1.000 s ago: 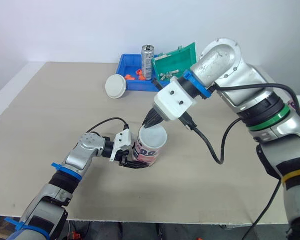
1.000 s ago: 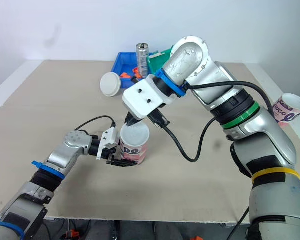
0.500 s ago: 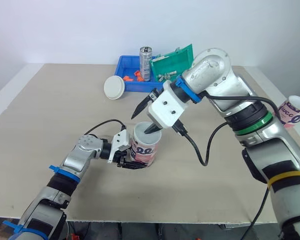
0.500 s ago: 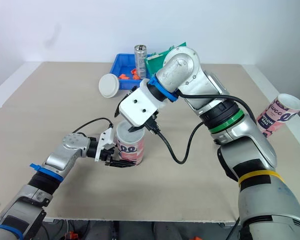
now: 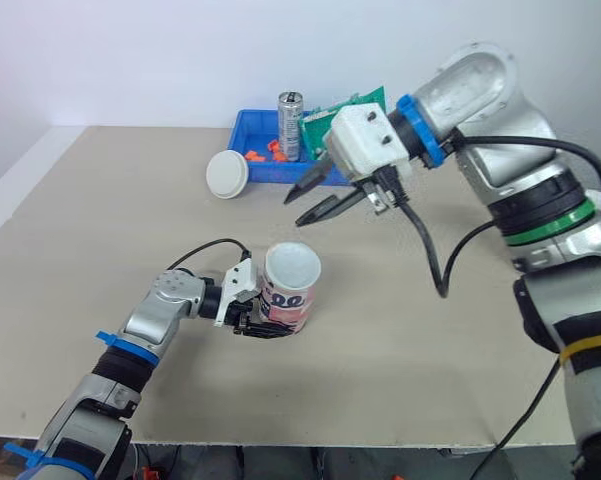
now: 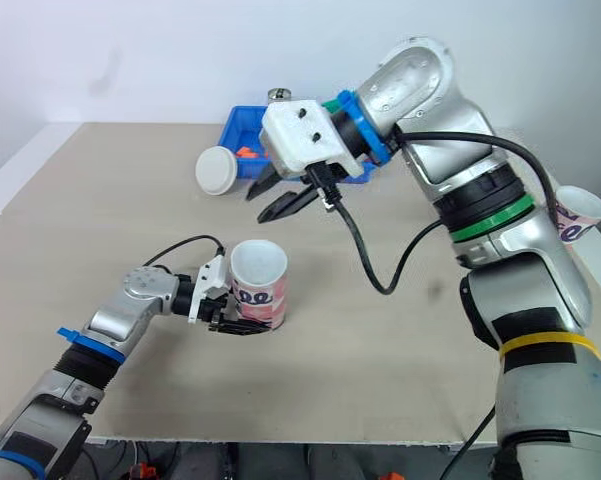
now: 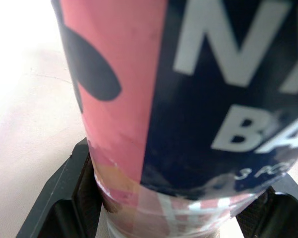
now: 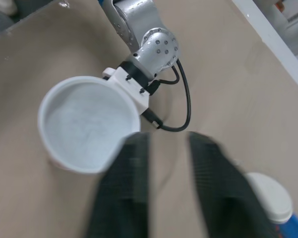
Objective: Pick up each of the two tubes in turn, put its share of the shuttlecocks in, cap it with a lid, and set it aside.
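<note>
The tube (image 5: 288,290) is clamped at its base by the left gripper (image 5: 263,327), upright on the table (image 5: 100,220). The right gripper (image 5: 295,211) is held above, spread and empty, before a white lid (image 5: 228,174) and blue bin (image 5: 255,160).

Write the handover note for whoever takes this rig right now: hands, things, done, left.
Left hand: shut on the base of the pink-and-navy cardboard tube, which stands upright and uncapped on the beige table.
Right hand: open, empty, raised between that tube and the blue plastic bin.
The white round lid leans tilted against the bin. The second pink-and-navy tube is at the far right, uncapped.
Done: first tube grasped; its contents can't be made out.
Left: cap it, set it aside, then the whole second tube.
</note>
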Motion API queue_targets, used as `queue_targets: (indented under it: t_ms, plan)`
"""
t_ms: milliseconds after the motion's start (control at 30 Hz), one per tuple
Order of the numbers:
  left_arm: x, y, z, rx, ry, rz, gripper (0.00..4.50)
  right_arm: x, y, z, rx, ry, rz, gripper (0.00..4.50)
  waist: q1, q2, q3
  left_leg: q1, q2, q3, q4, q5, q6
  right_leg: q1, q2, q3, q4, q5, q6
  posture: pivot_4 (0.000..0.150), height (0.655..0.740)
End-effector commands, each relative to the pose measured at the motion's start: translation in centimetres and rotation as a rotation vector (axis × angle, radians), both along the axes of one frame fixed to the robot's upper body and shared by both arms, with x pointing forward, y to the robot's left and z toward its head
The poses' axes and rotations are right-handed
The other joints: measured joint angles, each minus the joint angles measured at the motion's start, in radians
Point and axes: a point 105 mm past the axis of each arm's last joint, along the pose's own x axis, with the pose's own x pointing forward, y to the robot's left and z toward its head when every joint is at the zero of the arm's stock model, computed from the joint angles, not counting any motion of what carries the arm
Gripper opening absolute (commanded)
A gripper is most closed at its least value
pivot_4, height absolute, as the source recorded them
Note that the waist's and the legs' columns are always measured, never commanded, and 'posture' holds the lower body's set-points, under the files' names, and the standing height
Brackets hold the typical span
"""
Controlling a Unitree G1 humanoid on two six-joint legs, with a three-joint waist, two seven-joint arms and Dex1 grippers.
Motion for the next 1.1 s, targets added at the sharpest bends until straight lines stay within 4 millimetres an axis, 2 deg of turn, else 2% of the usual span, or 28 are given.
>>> queue_targets:
  t_ms: [33, 200, 433, 567, 667, 800, 900, 1000, 1100]
  plan:
    - [0.1, 2.3, -3.4, 0.141, 0.080, 0.092, 2.95, -1.6, 0.1, 0.3, -0.021, 0.021, 0.076, 0.10, 0.000, 0.000, 0.000, 0.000, 0.000, 0.000, 0.000, 0.000, 0.000, 0.000, 0.000, 0.000, 0.000, 0.000, 0.000, 0.150, 0.7038]
    - [0.2, 2.3, -3.3, 0.142, 0.077, 0.090, 2.95, -2.0, 0.6, -1.0, -0.048, 0.055, 0.101, 0.10, 0.000, 0.000, 0.000, 0.000, 0.000, 0.000, 0.000, 0.000, 0.000, 0.000, 0.000, 0.000, 0.000, 0.000, 0.000, 0.150, 0.7038]
    - [0.2, 2.4, -3.2, 0.146, 0.079, 0.090, 2.95, -2.3, 2.7, -4.9, -0.137, 0.076, 0.143, 0.10, -0.001, 0.000, 0.000, 0.000, 0.000, -0.001, 0.000, 0.000, 0.000, 0.000, 0.001, -0.001, 0.000, 0.000, 0.000, 0.150, 0.7038]
    - [0.3, 2.5, -3.1, 0.144, 0.077, 0.094, 2.95, -0.9, 3.0, -8.8, -0.308, -0.018, 0.144, 0.10, -0.002, -0.001, -0.001, 0.001, 0.000, 0.000, 0.000, 0.000, 0.000, 0.001, 0.001, -0.001, 0.000, 0.000, 0.000, 0.150, 0.7038]
    - [0.3, 2.5, -3.0, 0.142, 0.078, 0.097, 2.95, -0.4, 3.1, -9.7, -0.345, -0.046, 0.149, 0.10, -0.005, -0.002, -0.002, 0.003, 0.001, -0.001, 0.000, 0.000, 0.000, 0.001, 0.002, -0.001, 0.000, 0.001, -0.001, 0.150, 0.7038]
    - [0.2, 2.6, -3.0, 0.141, 0.079, 0.101, 2.95, 0.4, 2.8, -10.9, -0.418, -0.121, 0.163, 0.10, -0.009, -0.008, -0.009, 0.016, 0.002, -0.002, -0.003, -0.002, -0.003, 0.004, 0.001, -0.001, 0.000, 0.000, -0.002, 0.150, 0.7038]
    - [0.3, 2.6, -2.9, 0.135, 0.076, 0.110, 2.95, 0.2, 3.1, -10.5, -0.381, -0.107, 0.175, 0.10, -0.009, -0.012, -0.013, 0.020, 0.002, -0.004, -0.004, -0.003, -0.005, 0.004, 0.000, -0.003, 0.000, 0.000, -0.003, 0.150, 0.7038]
    - [0.2, 2.6, -2.9, 0.130, 0.075, 0.114, 2.95, -0.6, 4.1, -7.8, -0.231, -0.027, 0.172, 0.10, -0.009, -0.012, -0.013, 0.022, 0.002, -0.004, -0.004, -0.004, -0.006, 0.003, -0.005, -0.006, -0.001, 0.000, -0.004, 0.150, 0.7038]
    - [0.2, 2.5, -3.0, 0.127, 0.074, 0.115, 2.95, -1.1, 4.0, -4.9, -0.096, 0.048, 0.160, 0.10, -0.009, -0.012, -0.013, 0.021, 0.002, -0.001, -0.004, -0.004, -0.006, 0.002, -0.012, -0.012, -0.001, 0.001, -0.006, 0.150, 0.7038]
